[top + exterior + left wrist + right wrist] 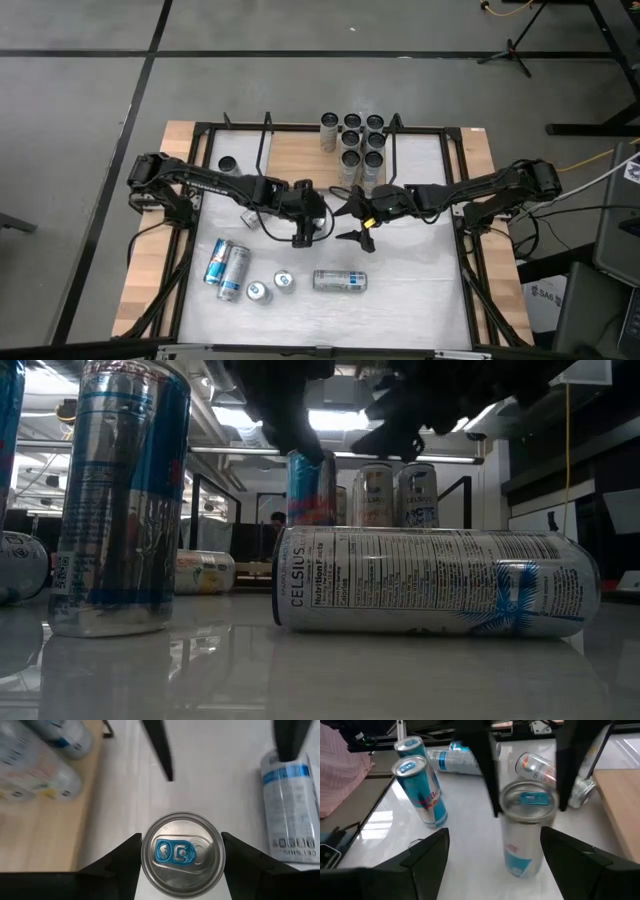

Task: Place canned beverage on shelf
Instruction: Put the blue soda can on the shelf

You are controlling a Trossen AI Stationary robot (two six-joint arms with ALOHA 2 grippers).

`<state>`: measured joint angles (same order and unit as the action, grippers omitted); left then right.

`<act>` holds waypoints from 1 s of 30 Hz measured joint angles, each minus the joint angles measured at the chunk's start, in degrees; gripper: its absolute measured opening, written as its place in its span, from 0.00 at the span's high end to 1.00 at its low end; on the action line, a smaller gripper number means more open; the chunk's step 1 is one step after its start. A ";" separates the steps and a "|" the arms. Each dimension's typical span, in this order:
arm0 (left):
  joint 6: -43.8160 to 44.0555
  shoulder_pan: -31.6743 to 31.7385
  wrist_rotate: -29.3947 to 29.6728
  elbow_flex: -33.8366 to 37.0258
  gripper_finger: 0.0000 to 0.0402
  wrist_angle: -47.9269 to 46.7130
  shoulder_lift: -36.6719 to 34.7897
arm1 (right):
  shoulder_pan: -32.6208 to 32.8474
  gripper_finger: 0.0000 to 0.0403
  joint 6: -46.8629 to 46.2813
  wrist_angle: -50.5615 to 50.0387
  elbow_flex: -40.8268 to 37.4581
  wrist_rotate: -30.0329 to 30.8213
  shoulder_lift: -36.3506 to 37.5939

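A: What colours does the upright silver aluminium can [182, 854] between the black gripper fingers [117, 865] carry?

B: A blue tab on a silver lid, blue and red on its side.

A: And the lying white Celsius can [435, 582]?

B: Black lettering, blue starburst. The light-brown wooden shelf board [300, 158] is black-framed.

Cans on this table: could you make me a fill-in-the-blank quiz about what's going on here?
1. The left gripper is closed on a can that stands ____.
2. The Celsius can nearest the low camera lies on its ____.
3. A group of cans already stands on the wooden ____.
4. The right gripper holds nothing; its fingers are ____.

Missing words: upright; side; shelf; open.
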<state>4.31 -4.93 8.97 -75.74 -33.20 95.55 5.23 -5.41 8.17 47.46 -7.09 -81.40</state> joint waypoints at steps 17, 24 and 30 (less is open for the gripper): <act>-8.46 11.15 -0.65 -10.92 0.48 -8.01 -0.04 | 0.00 0.25 -0.01 -7.14 0.02 0.04 13.37; -14.39 18.10 -2.25 -13.18 0.48 -8.99 -0.04 | 0.00 0.25 -0.02 -8.04 0.02 0.04 14.43; -16.91 24.29 -6.11 -13.33 0.48 -9.55 -0.04 | 0.00 0.25 -0.02 -8.50 0.02 0.04 14.42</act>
<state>-12.60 19.36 2.86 -89.08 -42.75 95.50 5.23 -5.43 -0.32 47.48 -7.05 -66.98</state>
